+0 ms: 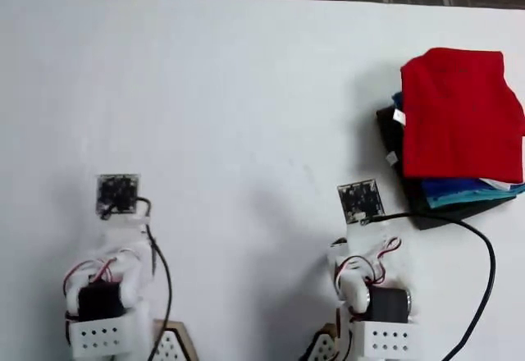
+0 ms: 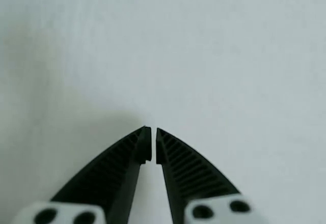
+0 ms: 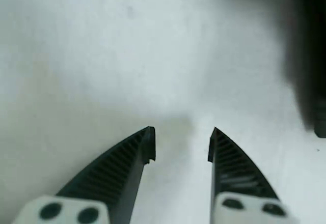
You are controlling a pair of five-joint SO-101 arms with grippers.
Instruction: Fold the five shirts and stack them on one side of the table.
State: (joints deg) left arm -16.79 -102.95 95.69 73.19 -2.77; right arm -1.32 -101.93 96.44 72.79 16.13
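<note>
So, shirt stack (image 1: 459, 131): a folded pile on the right arm's side of the table (image 1: 246, 90), close to its edge, with the red shirt (image 1: 463, 111) on top. I judge it sits there to free the middle.
Left gripper (image 2: 151, 145): tips together, holding nothing, over bare tabletop.
Right gripper (image 3: 181, 145): jaws apart and empty, near the pile's black shirt (image 3: 313, 56).
Room: there is wide bare surface ahead of both arms, and I'd call the task about finished.

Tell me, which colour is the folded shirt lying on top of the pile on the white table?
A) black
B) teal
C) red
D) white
C: the folded red fabric shirt lies uppermost on the pile, with the edges of the blue folded shirt and the black folded shirt peeking out beneath it.
</note>
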